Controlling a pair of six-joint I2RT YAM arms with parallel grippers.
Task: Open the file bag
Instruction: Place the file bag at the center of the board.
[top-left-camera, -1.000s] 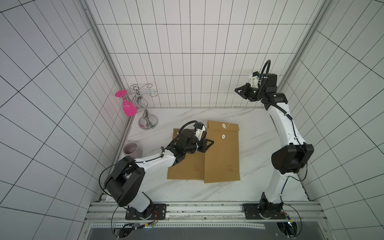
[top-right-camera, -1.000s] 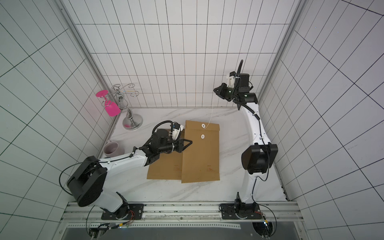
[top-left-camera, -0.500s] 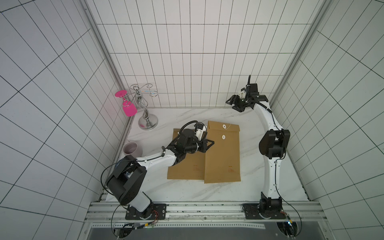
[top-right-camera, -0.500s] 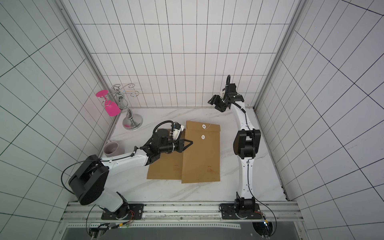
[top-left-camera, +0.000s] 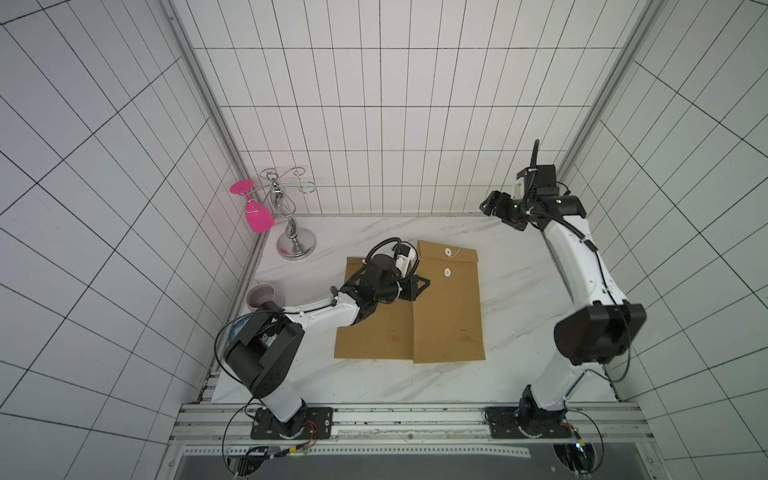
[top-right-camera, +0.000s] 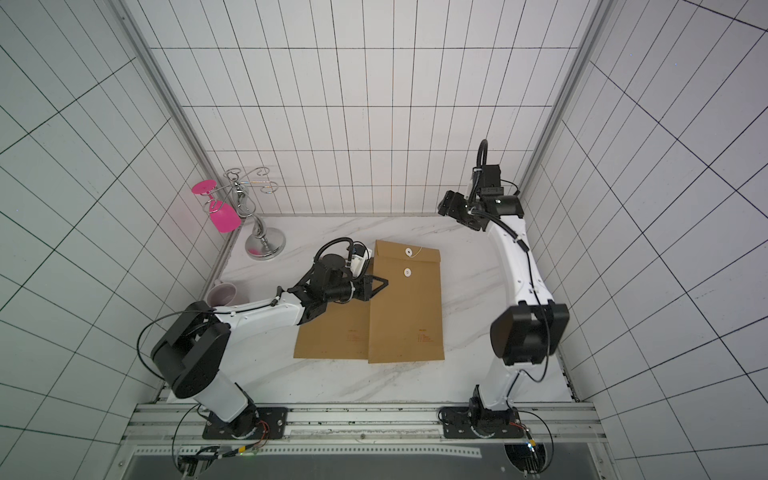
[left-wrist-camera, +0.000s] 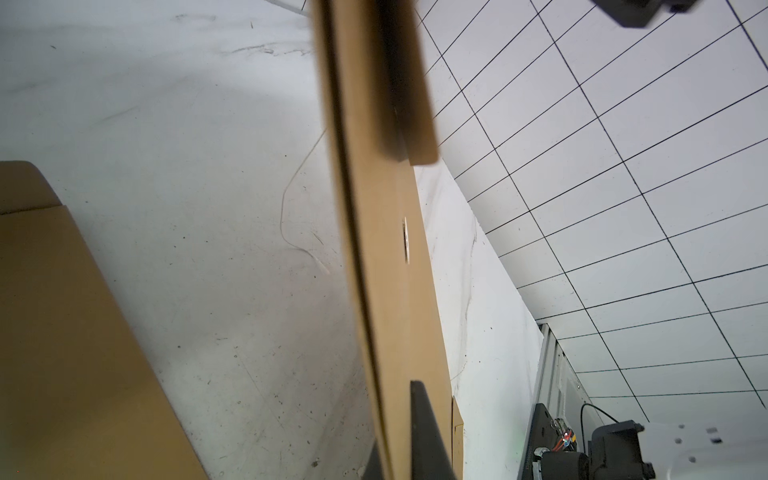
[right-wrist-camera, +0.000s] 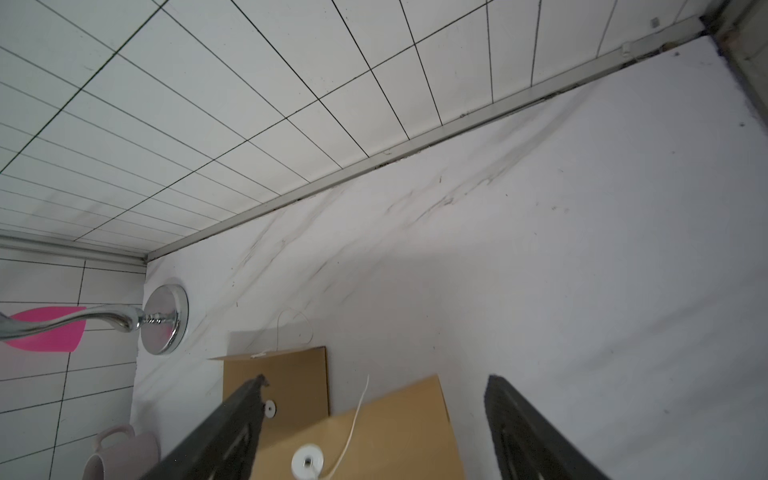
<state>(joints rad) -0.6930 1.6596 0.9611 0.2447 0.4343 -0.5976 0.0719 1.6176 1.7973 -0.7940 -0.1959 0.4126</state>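
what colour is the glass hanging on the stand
Bright pink. The glass on the stand shows best in a top view.

Bright even light, soft shadows, wide-angle distortion

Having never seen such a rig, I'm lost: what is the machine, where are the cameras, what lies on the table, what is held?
These are two white robot arms with pincer grippers. Two pictures look down from overhead, two from wrist cameras. On the white marble table lie two brown paper file bags. The left gripper is shut on the edge of the upper file bag, which overlaps the lower file bag. The right gripper hangs open, empty. Nearby: a silver glass rack holding a pink glass, a pale mug.
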